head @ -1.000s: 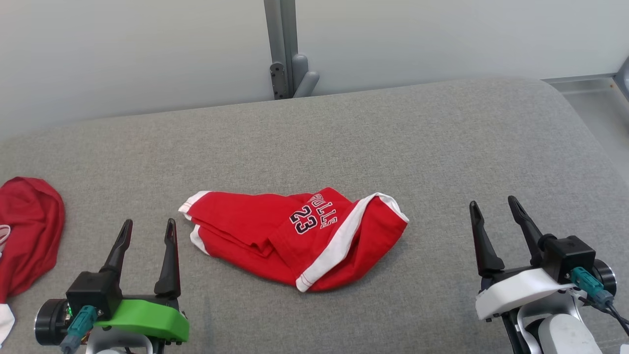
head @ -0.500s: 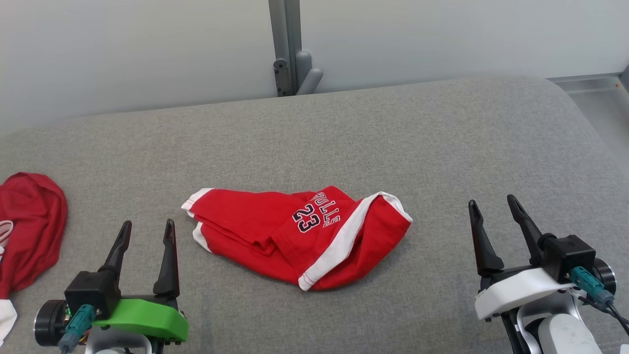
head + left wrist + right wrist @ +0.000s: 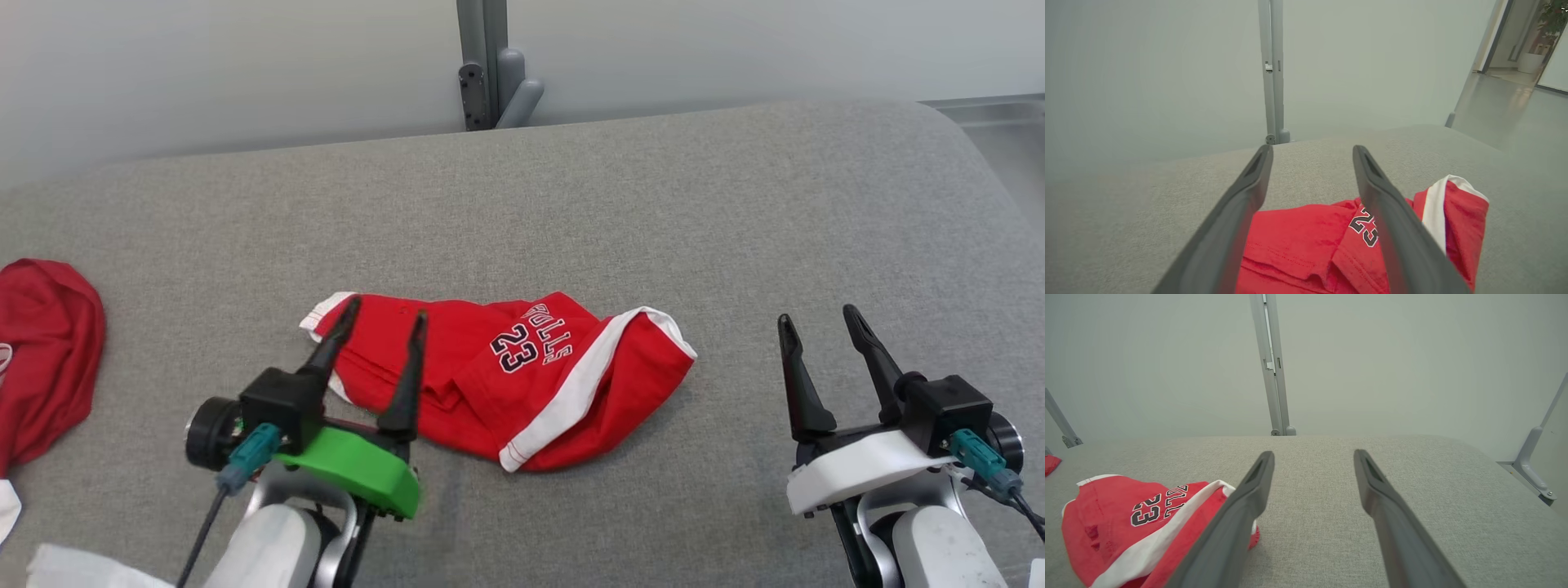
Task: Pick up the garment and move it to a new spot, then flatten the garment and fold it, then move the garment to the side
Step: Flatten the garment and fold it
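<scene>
**Left arm closes in on the shorts**

The change is on my left side. The left gripper has swung in from its rest spot at 7 o'clock and now hangs over the near-left end of the crumpled red jersey shorts with white trim and a "23" print. Both fingers are spread wide with nothing between them. In the left wrist view the red cloth lies under and between the fingers. I cannot tell whether the tips touch it yet. The head camera has also tipped a little, so I read the shorts' small shift in the picture as camera motion, not cloth motion.

The shorts sit bunched at the middle of the grey fabric-covered table, so the first step, the pick-up, is not yet done. I judge the left arm is lining up for that grab.

The right gripper waits at 4 o'clock from the shorts, well apart from them, fingers wide and empty.

For room, bare grey surface runs from 12 through 3 o'clock of the shorts. The far edge lies at 12 o'clock below a grey metal post, and the rounded corner drops off at 2 o'clock. At 9 o'clock a second red cloth crowds the left edge.
</scene>
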You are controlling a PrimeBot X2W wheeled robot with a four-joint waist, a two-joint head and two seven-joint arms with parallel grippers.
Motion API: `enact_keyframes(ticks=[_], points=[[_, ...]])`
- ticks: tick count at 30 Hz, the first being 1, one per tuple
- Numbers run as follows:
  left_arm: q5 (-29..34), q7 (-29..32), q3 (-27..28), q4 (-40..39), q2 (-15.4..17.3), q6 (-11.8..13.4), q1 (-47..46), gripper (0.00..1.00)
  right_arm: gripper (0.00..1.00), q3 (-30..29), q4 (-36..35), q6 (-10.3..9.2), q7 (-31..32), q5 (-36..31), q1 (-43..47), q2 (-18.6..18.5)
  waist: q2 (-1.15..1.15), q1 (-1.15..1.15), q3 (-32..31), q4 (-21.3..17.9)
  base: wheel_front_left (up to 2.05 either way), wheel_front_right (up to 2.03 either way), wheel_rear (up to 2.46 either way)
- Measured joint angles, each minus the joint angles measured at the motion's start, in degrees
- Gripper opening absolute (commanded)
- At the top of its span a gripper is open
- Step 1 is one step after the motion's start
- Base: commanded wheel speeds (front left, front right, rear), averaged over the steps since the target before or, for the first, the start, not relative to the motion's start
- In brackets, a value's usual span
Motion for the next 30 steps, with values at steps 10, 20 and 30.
enact_keyframes(ticks=[10,20,30], points=[[-2.4,6.3,-7.0,10.3,-4.9,-5.2,-2.4,1.00,1.00,1.1,0.5,0.00,-0.6,0.1,-1.6,0.2,0.00,0.00,3.6,-1.5,0.00,0.00,0.00],[-6.5,9.3,-6.7,19.3,-6.0,-6.6,-3.5,1.00,1.00,1.1,1.4,0.00,-1.6,0.5,-3.1,0.5,0.00,0.00,7.5,-3.2,0.00,0.00,0.00],[-8.7,6.2,-7.4,18.1,-6.1,-9.2,-6.2,0.00,1.00,1.4,2.3,0.00,-2.3,0.6,-4.2,0.8,0.00,0.00,8.4,-3.4,0.00,0.00,0.00]])
